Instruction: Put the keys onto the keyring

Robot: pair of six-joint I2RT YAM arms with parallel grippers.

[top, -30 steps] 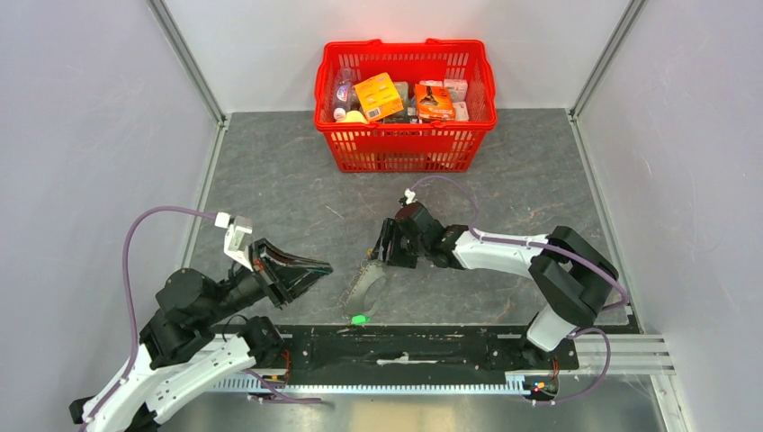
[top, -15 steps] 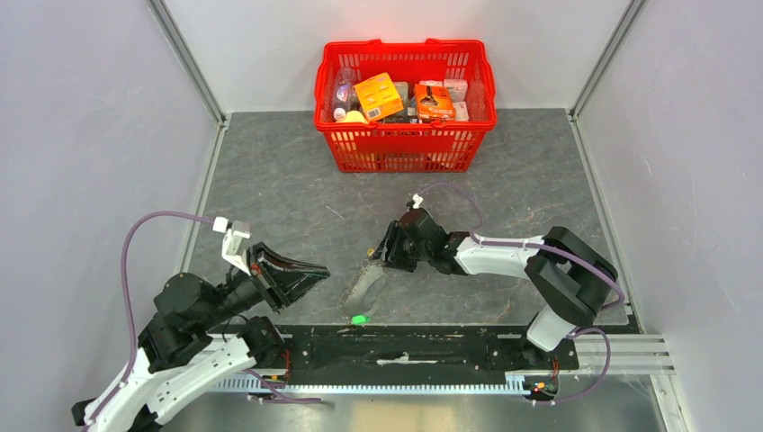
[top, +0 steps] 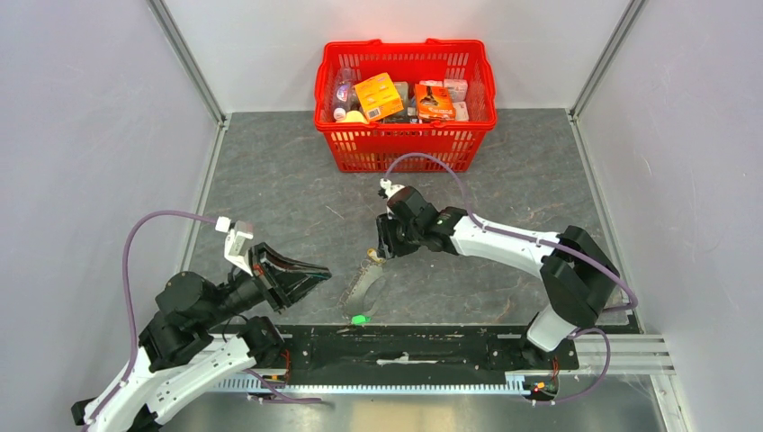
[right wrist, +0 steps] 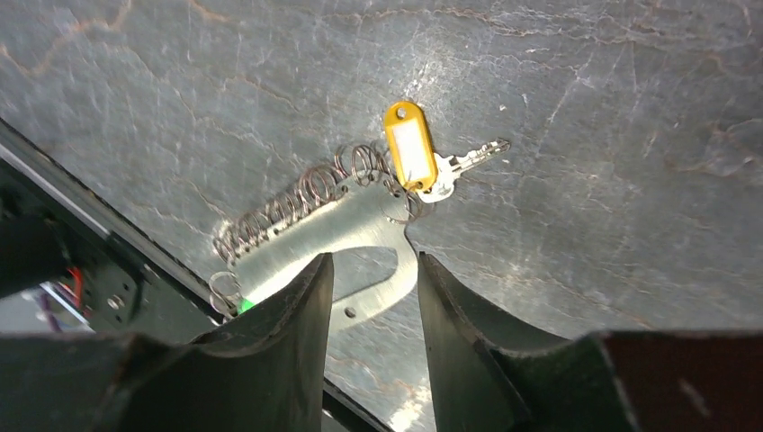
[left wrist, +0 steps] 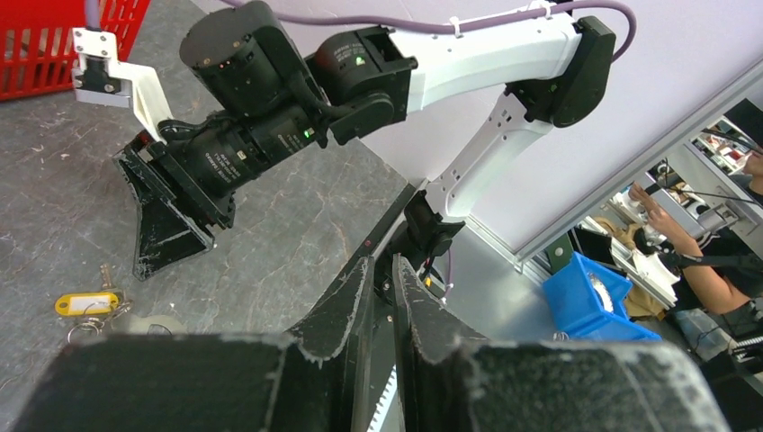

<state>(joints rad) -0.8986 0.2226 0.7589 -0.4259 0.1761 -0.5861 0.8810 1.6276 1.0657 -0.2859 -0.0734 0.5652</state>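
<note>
Nearest the bases, the left arm [top: 193, 310] reaches in from the near left. Its jaws are only a thin slit apart and hold nothing. They point across the surface [top: 270, 180] towards the middle but are well short of the task's things.

Just past the black rail at the near edge lies the green key [top: 360, 319], on its own and close to the near tip of the keyring [top: 363, 286]. The keyring lies flat, its long axis slanting from near-left to far-right, with a coiled stretch along one edge. At its far end sits the yellow key [right wrist: 409, 155], touching the coil. Whether it is already threaded on cannot be told.

The right arm [top: 504, 243] comes in from the right, and its jaws hang over that far end, about half open, empty and aimed down. In the right wrist view the keyring's pale grey end shows in the gap between the two fingers, with the yellow key just beyond the tips.

So the right jaws are much the nearer. The keyring's long axis crosses their gap at a slant rather than squarely, so the coming move is probably a descent onto that end, perhaps with a slight wrist turn.

Far back, well apart from all this, stands the red basket [top: 405, 148].
</note>
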